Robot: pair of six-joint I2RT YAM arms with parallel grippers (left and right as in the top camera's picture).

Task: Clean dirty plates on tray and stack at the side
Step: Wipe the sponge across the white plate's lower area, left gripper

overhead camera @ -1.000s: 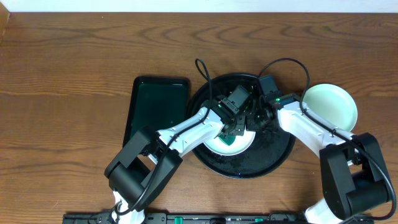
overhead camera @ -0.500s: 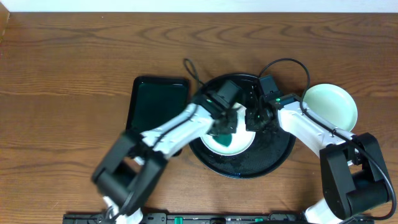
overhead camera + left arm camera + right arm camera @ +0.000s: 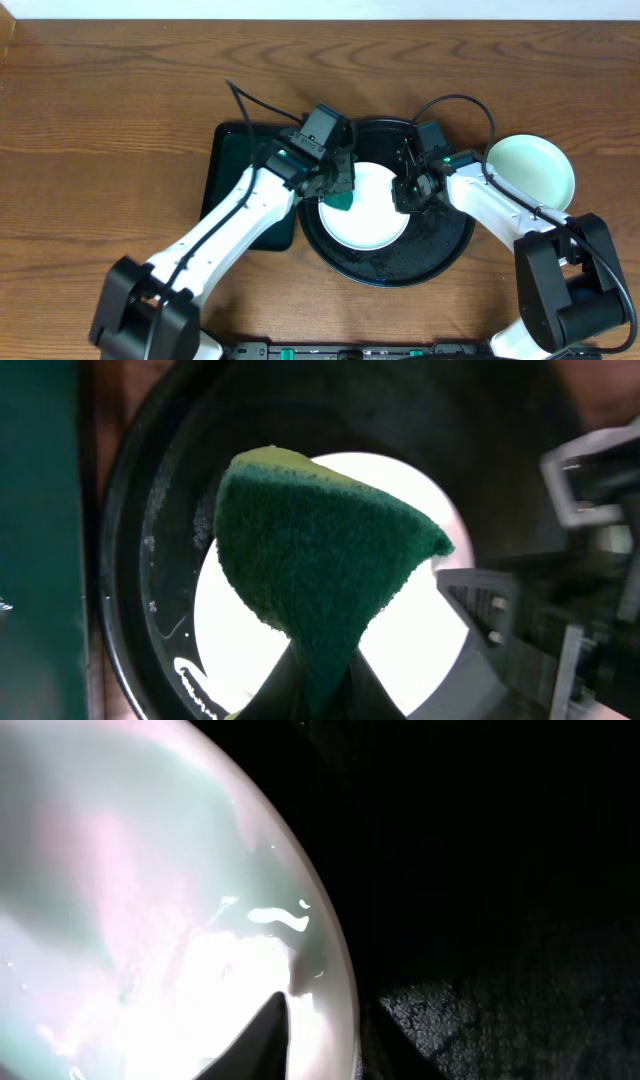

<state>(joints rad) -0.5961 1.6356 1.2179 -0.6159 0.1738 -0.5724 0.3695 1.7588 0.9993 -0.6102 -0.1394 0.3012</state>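
Note:
A pale plate (image 3: 370,210) lies on the round black tray (image 3: 445,245); its face looks clean and wet. My left gripper (image 3: 335,185) is shut on a green sponge (image 3: 341,198) and holds it over the plate's left edge. In the left wrist view the sponge (image 3: 320,550) hangs from my gripper (image 3: 320,685) above the plate (image 3: 235,630). My right gripper (image 3: 408,190) is closing on the plate's right rim. The right wrist view shows the rim (image 3: 335,980) between the jaws of my gripper (image 3: 320,1040). A mint-green plate (image 3: 530,172) sits on the table to the right of the tray.
A dark green rectangular tray (image 3: 235,165) lies left of the black tray, partly under my left arm. Cables arch over the far side of the black tray. The black tray's floor (image 3: 500,870) is wet. Bare wooden table surrounds everything.
My left gripper has moved left and away from the plate's middle to its left edge, with the sponge in it, uncovering the plate. The right gripper has stayed on the rim.

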